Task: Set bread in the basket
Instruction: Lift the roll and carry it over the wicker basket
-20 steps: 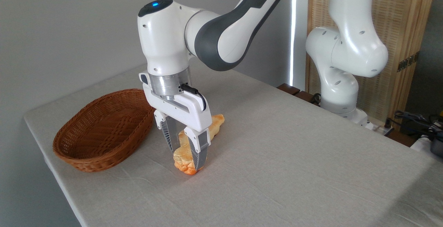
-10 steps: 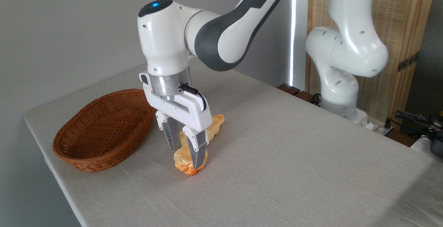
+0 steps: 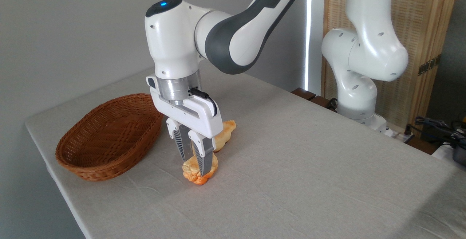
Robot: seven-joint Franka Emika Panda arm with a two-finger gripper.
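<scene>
At the centre of the frame, the gripper (image 3: 196,166) points straight down, its two fingers pressed against the sides of the small golden bun (image 3: 198,171), which sits on the grey tablecloth (image 3: 291,180) with its orange base touching the cloth. Just behind the bun, toward the upper right, lies a longer pale braided loaf (image 3: 224,132), partly hidden by the gripper body. At the left of the frame, near the table's edge, the oval wicker basket (image 3: 109,135) stands with nothing inside it.
</scene>
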